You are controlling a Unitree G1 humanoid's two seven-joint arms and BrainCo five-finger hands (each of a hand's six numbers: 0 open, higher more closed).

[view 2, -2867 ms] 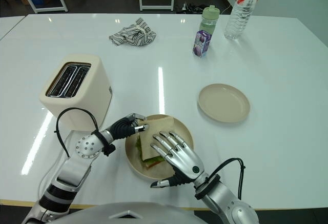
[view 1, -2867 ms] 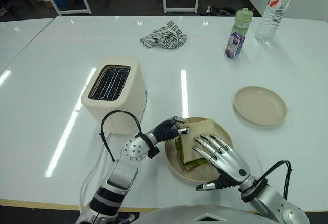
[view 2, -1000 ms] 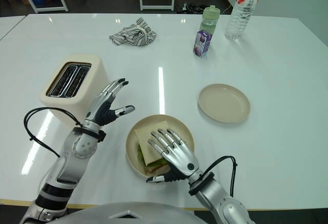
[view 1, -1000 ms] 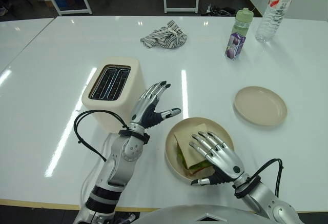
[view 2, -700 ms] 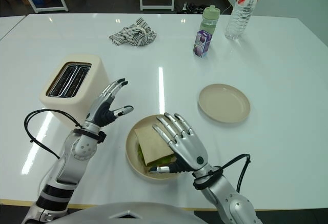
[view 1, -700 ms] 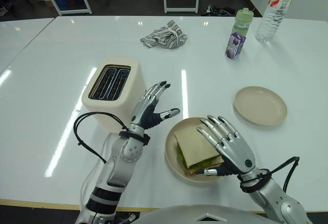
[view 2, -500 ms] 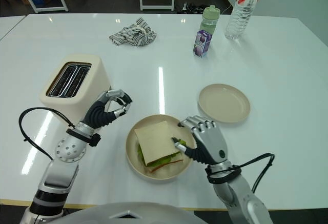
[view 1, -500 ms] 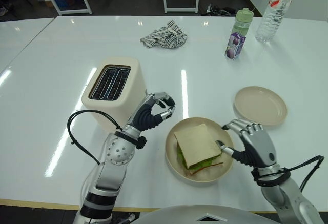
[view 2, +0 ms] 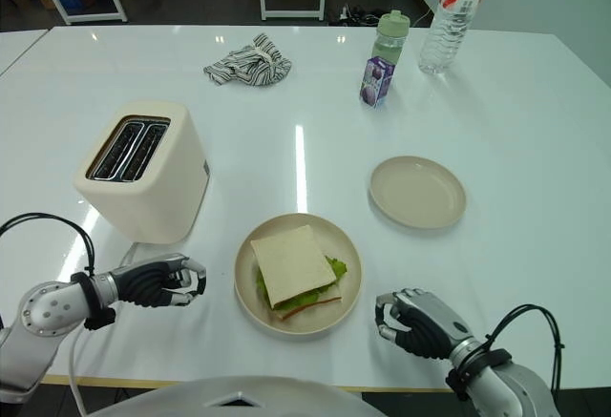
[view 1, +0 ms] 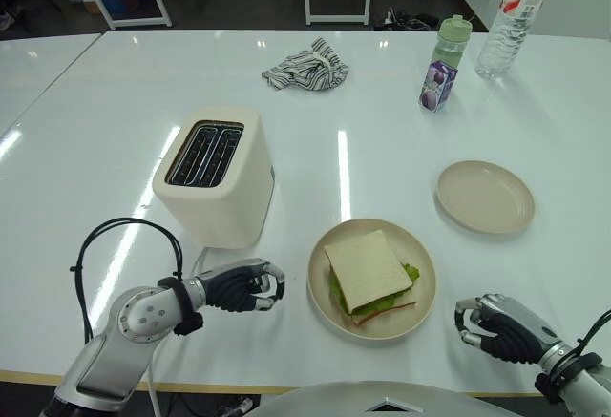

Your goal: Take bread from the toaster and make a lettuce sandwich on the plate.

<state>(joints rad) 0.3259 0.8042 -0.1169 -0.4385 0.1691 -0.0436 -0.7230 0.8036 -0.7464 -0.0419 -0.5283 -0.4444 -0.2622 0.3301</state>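
Likely light and soft to handle, judging by the sandwich [view 1: 368,272]: easily dented under pressure, loose between its layers, prone to shedding filling if tilted. Probably slippery at the lettuce [view 1: 410,272] layer. Best taken by two opposite crust edges, with top and bottom slices pinched together gently. Alternatively, moved whole by lifting the plate [view 1: 319,304] at its rim. No call for force either way.

Shows a pale square top slice, set a little askew, with green lettuce frilling out at the right and near edges and a thin reddish strip along the near side. Lies in the middle of the round beige plate, close to the near edge of the white worktop [view 1: 382,140], right of and nearer than the toaster [view 1: 214,173], slots dark and seemingly empty. Looks complete.

Left hand [view 1: 244,286]: curled into a loose fist around nothing, low over the worktop, just left of the plate and apart from it. Right hand [view 1: 499,327]: likewise curled closed on nothing, at the near edge, right of the plate and clear of it. Farther off to the right, a second plate [view 1: 484,196].
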